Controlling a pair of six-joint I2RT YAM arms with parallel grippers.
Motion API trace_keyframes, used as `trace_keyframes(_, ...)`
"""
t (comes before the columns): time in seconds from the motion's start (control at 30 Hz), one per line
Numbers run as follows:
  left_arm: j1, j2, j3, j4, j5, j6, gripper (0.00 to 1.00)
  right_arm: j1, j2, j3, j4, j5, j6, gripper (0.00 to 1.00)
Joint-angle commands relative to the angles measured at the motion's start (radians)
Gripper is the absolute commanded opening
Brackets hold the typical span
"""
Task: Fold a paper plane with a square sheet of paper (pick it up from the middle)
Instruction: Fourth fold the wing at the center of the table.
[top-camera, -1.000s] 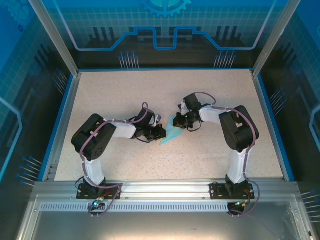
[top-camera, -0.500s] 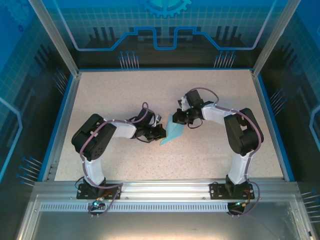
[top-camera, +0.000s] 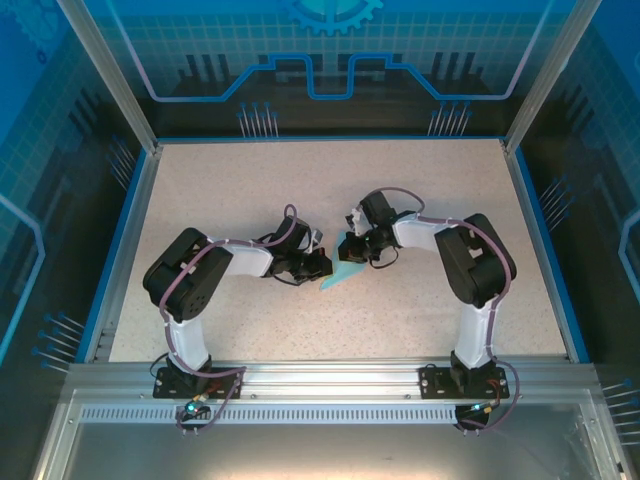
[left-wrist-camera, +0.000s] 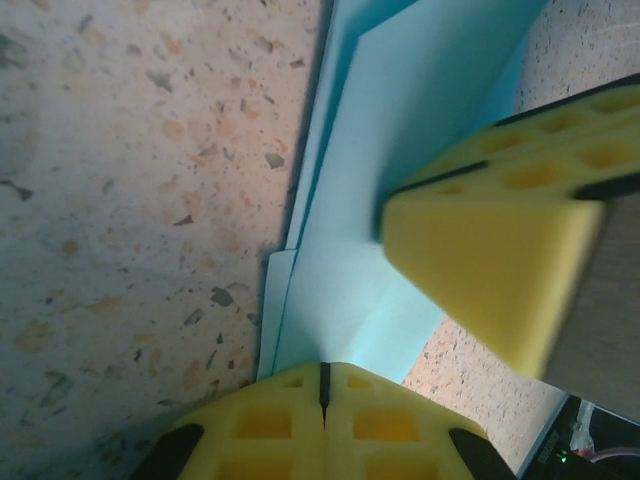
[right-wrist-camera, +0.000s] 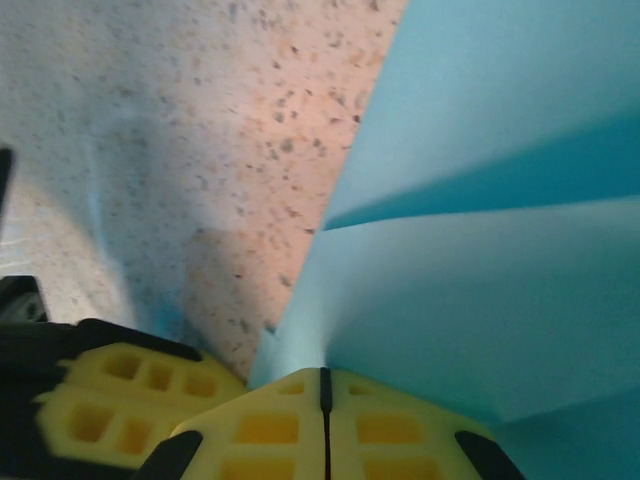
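Vs 0.5 s ago: right arm has pulled in, elbow swung left, and the right gripper (top-camera: 357, 247) is now closer to the left one, at the far-right corner of the paper (top-camera: 343, 273). Paper looks narrower from the top cam. Left arm unchanged, left gripper (top-camera: 321, 266) at the paper's left edge. Paper lies on the table (top-camera: 250, 180) betw. the two grippers.

Top cam gives the outline: pale blue wedge, tip pointing near-left. L wrist cam adds close detail: left fingers pressed together, no gap, paper edge pinched in the seam, stacked layers w/ a crease, right gripper's yellow finger on the paper just beyond. R wrist cam: right fingers likewise shut, but no paper between them, pressing and sliding over the folded paper, flaps spreading away from the fingertips.
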Motion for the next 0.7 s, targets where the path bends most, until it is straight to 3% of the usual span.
trace_keyframes(0.0,-0.010,0.053,-0.054,-0.148,-0.120,-0.018,0.00,-0.015,0.047,0.034,-0.015,-0.039,-0.052,0.06)
trace_keyframes(0.67,-0.011,0.050,-0.065,-0.198,-0.113,0.027,0.00,-0.144,0.126,0.127,0.003,-0.051,-0.120,0.07)
